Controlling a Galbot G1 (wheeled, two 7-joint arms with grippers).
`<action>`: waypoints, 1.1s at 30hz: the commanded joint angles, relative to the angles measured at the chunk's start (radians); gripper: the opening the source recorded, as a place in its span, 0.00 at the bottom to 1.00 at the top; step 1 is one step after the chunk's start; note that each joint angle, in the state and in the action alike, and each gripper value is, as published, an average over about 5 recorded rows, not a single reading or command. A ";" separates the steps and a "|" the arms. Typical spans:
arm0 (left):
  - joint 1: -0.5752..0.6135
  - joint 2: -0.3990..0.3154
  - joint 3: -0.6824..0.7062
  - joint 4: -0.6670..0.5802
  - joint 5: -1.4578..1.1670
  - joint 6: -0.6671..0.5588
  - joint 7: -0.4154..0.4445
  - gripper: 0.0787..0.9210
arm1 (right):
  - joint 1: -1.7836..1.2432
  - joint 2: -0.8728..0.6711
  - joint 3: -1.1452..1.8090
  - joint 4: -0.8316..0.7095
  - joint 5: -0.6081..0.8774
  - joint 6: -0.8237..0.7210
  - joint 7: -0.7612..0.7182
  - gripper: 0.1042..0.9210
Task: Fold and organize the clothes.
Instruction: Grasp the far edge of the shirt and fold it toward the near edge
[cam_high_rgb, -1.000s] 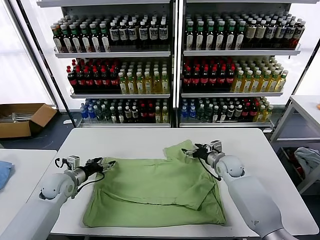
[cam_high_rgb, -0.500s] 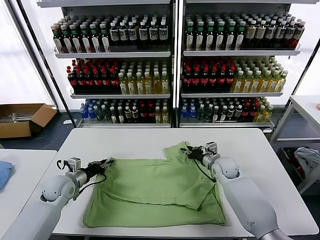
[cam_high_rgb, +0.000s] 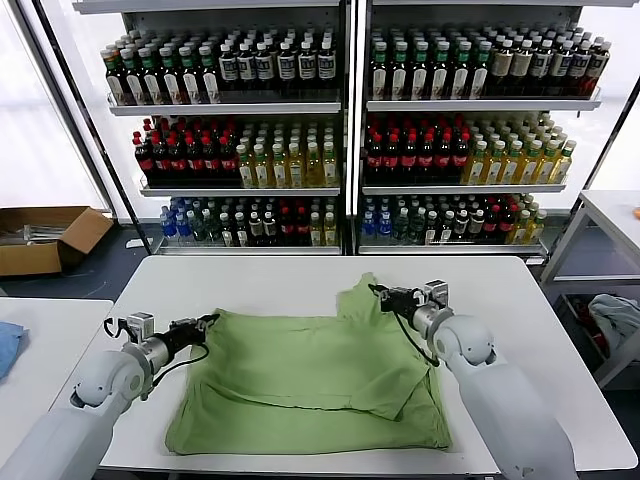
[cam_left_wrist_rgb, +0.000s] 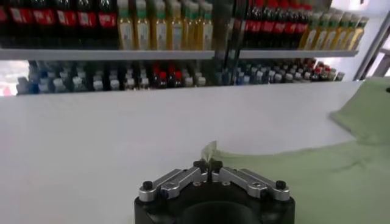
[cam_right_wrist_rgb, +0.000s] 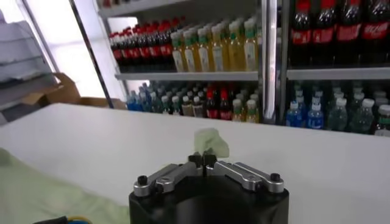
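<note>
A light green shirt (cam_high_rgb: 310, 375) lies spread on the white table (cam_high_rgb: 250, 285), partly folded over itself. My left gripper (cam_high_rgb: 208, 322) is shut on the shirt's far left corner; the left wrist view shows a pinch of green cloth (cam_left_wrist_rgb: 209, 150) between the closed fingertips (cam_left_wrist_rgb: 199, 165). My right gripper (cam_high_rgb: 378, 293) is shut on the far right corner, which is lifted a little; the right wrist view shows a tuft of cloth (cam_right_wrist_rgb: 210, 142) sticking out past the closed fingertips (cam_right_wrist_rgb: 196, 160). No collar, buttons or logo show.
Drink shelves (cam_high_rgb: 345, 120) stand behind the table. A second table (cam_high_rgb: 40, 340) at the left carries a blue cloth (cam_high_rgb: 6, 345). A cardboard box (cam_high_rgb: 45, 235) sits on the floor at the left. A side table (cam_high_rgb: 610, 215) stands at the right.
Both grippers have shut on their corners and lifted them. The shirt's far edge is pulled out straighter and the left corner lies farther left.
</note>
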 joint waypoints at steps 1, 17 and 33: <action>0.208 0.040 -0.168 -0.265 0.002 -0.005 -0.025 0.01 | -0.298 -0.070 0.188 0.380 0.073 -0.013 0.042 0.00; 0.712 0.044 -0.427 -0.502 0.074 0.058 -0.039 0.01 | -1.058 -0.043 0.507 0.745 -0.048 0.065 0.033 0.00; 0.806 -0.055 -0.451 -0.551 0.211 0.058 -0.070 0.06 | -0.944 -0.041 0.652 0.690 -0.001 0.069 0.084 0.18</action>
